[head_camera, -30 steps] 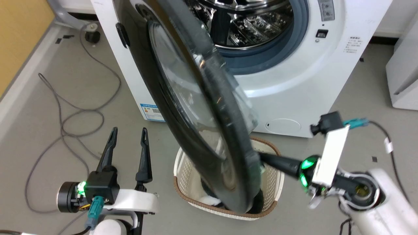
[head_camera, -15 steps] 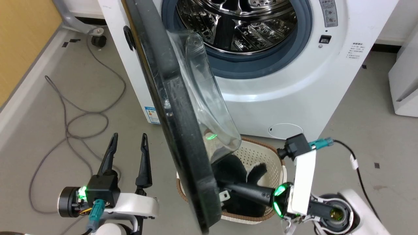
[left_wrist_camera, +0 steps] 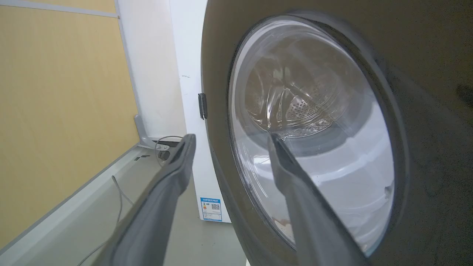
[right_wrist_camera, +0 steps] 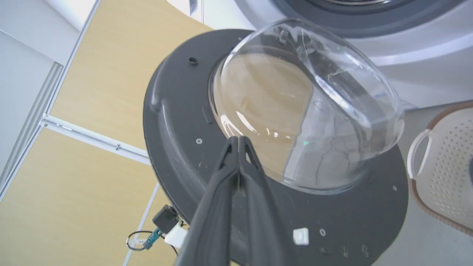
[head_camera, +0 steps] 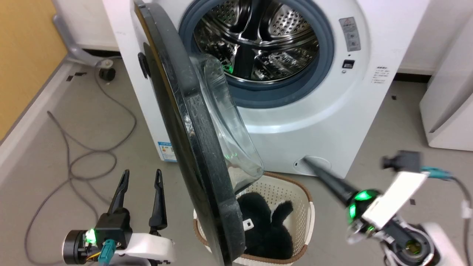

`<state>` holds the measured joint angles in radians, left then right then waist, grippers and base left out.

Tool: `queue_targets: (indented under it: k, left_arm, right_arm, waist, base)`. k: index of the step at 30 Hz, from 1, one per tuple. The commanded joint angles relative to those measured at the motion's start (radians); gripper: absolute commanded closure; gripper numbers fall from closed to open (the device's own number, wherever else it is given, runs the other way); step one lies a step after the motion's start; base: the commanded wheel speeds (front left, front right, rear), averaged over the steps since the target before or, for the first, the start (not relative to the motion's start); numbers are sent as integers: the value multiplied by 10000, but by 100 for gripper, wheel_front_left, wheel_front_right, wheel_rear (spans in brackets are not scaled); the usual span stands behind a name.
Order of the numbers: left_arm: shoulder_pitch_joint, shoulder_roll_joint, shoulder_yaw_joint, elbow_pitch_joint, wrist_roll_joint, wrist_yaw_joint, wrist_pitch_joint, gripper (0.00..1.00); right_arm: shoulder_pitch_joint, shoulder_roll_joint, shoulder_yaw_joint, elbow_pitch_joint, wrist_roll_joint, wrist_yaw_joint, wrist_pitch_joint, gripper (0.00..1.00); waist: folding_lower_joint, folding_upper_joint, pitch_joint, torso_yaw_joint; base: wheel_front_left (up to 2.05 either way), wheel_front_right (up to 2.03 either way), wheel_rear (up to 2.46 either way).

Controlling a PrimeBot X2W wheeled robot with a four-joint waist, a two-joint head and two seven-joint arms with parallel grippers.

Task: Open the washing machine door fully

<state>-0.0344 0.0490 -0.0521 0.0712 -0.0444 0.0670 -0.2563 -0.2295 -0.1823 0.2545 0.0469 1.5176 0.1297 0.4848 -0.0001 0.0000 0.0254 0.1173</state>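
Black fingers of the right gripper (head_camera: 309, 163) are pressing tight together, holding nothing, and pointing toward the lower front of the washing machine (head_camera: 314, 111). The left gripper (head_camera: 142, 174) is hovering left of the machine, fingers spread wide and empty. The washing machine door (head_camera: 192, 122), a glossy black disc, is standing out edge-on from the machine's left side, its clear glass bowl (head_camera: 229, 125) bulging toward the steel drum (head_camera: 258, 44). A pale basket (head_camera: 309, 207) of black cloth (head_camera: 266, 225) is sitting before the machine.

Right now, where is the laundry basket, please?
Head view, low centre: the laundry basket sits on the floor before the washing machine, its left part hidden by the washing machine door.
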Motion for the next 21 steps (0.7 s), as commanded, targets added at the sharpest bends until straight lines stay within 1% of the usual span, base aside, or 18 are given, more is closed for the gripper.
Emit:
queue_targets:
  k: [1, 4, 6, 9, 13, 15, 17, 18, 19, 21]
  left_arm:
    - [164, 12, 33, 0, 68, -47, -55, 0]
    - [198, 12, 105, -18, 87, -67, -55, 0]
    - [200, 12, 147, -27, 94, -79, -55, 0]
    - [217, 12, 175, -29, 91, -82, -55, 0]
    - [247, 12, 165, -34, 72, -66, -55, 0]
    - [269, 12, 174, -32, 64, -62, -55, 0]
    - [299, 12, 201, -42, 52, -62, -55, 0]
    - [313, 12, 221, -46, 48, -63, -55, 0]
    - [327, 12, 242, -56, 44, -60, -55, 0]
    - [347, 12, 259, -66, 38, -57, -55, 0]
  right_arm:
    - [158, 26, -247, -137, -200, 10, -507, 100]
    - [93, -156, -728, -339, -1039, 10, -1958, 100]
    - [75, -357, -848, -501, -1824, 10, -3087, 100]
    - [214, -556, -1049, -508, -2517, 10, -4700, 100]
    - [399, -1183, -1178, -109, -3889, 10, -6656, 100]
    - [502, -1311, -1319, 152, -4580, 10, -7200, 100]
    - [583, -1370, -1612, 429, -5699, 10, -7406, 100]
    - [612, -1419, -1731, 518, -6586, 10, -7442, 100]
    - [623, -1337, -2018, 507, -7568, 10, -7453, 100]
    - [746, -840, -2617, 352, -9270, 10, -7459, 100]
  waist:
    - [1, 0, -112, -137]
    - [1, 0, -132, -259]
    - [1, 0, -140, -318]
    - [1, 0, -179, -384]
    - [1, 0, -226, -436]
    - [1, 0, -258, -464]
    - [1, 0, -283, -503]
    - [1, 0, -292, -526]
    - [1, 0, -294, -552]
    - [1, 0, -300, -585]
  base:
    - [0, 0, 0]
    - [0, 0, 0]
    - [0, 0, 0]
    - [0, 0, 0]
    - [0, 0, 0]
    - [0, 0, 0]
    - [0, 0, 0]
    - [0, 0, 0]
    - [0, 0, 0]
    - [0, 0, 0]
